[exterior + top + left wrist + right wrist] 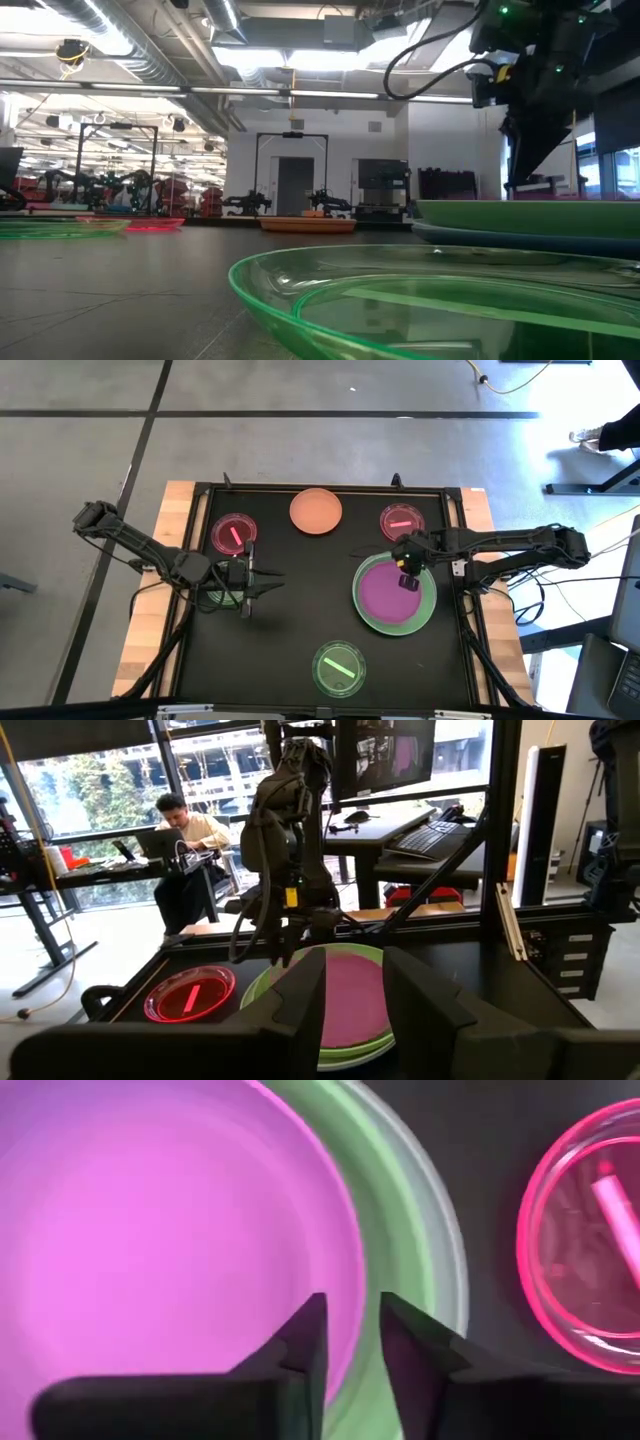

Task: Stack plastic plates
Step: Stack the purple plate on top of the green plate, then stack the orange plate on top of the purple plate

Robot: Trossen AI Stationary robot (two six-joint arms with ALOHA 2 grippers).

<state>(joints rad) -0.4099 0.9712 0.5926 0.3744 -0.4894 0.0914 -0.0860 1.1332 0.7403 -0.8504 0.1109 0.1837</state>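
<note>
A purple plate [390, 592] lies flat on top of a large green plate [425, 615]. A blue plate [520, 236] shows under them in the low view. My right gripper [408, 567] hangs over the purple plate's far rim, open by a narrow gap [352, 1310]. An orange plate [316, 510] lies at the far edge. Two pink striped dishes [233, 534] [402, 520] lie flat on the mat, as does a green striped dish [339, 667]. Another green dish [220, 596] lies partly hidden under my left arm. My left gripper [250, 580] hovers open at the table's left [355, 965]. My right gripper comes from above, pointing down, and straddles the purple plate's far rim [352, 1270], one finger [305, 1342] over the plate's inside and one [410, 1342] outside. I cannot tell whether the fingers touch the rim. The plate lies flat on the green one.
The black mat [300, 610] has a raised dark frame [320, 488], with wooden table edges [150, 610] at left and right. Bare mat lies between the two arms. A person [190, 830] sits at a desk beyond the table's right side.
</note>
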